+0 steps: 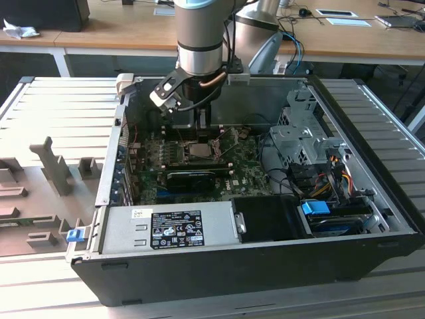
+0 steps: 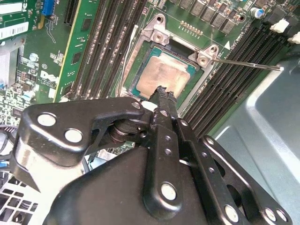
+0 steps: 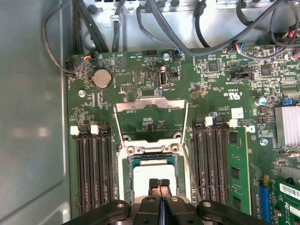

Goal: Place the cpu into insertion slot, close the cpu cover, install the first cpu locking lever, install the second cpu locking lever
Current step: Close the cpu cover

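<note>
The cpu [image 3: 152, 172], a pale square chip, lies in the insertion slot [image 3: 125, 151] on the green board, and it shows too in the second wrist view [image 2: 164, 72] and the exterior view [image 1: 199, 150]. The cpu cover [image 3: 151, 106], a thin silvery frame with a window, is swung open beyond the socket. One thin locking lever [image 2: 248, 64] sticks out sideways, unlatched. My gripper [image 3: 159, 183] is shut with nothing between its fingers, and its tip [image 2: 164, 93] is right over the chip's near edge.
Black memory slots [image 3: 93, 173] flank the socket on both sides. A long black card [image 1: 192, 177] lies in front of the socket, with a grey power supply [image 1: 166, 229] nearer the case front. A metal drive cage [image 1: 299, 139] and cables fill the exterior view's right.
</note>
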Robot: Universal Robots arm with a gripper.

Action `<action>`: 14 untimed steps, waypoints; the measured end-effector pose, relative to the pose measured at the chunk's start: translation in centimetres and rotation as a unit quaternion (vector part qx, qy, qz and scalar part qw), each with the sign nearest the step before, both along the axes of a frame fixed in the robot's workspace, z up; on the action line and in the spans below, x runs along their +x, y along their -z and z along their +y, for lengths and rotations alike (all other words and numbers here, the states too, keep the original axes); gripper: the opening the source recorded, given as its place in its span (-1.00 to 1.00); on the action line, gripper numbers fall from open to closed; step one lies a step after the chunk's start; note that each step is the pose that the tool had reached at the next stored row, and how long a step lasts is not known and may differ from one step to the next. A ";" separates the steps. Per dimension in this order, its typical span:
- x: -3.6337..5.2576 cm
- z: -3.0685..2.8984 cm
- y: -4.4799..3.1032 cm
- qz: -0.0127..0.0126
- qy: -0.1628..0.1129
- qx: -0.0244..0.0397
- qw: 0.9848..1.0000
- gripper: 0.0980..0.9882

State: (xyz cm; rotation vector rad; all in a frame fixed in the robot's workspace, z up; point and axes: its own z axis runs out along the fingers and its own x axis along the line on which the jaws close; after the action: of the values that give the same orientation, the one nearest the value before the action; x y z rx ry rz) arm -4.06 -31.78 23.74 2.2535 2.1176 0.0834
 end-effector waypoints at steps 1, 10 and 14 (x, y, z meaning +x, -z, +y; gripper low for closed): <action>0.00 0.00 -0.04 0.000 0.000 0.000 1.000 -0.98; -0.01 -0.01 -0.25 0.000 0.000 0.000 1.000 -0.98; 0.00 0.00 -0.37 0.000 0.000 0.000 1.000 -0.98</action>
State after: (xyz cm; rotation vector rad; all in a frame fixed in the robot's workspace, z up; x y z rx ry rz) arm -4.06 -31.78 24.12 2.2536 2.1175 0.0832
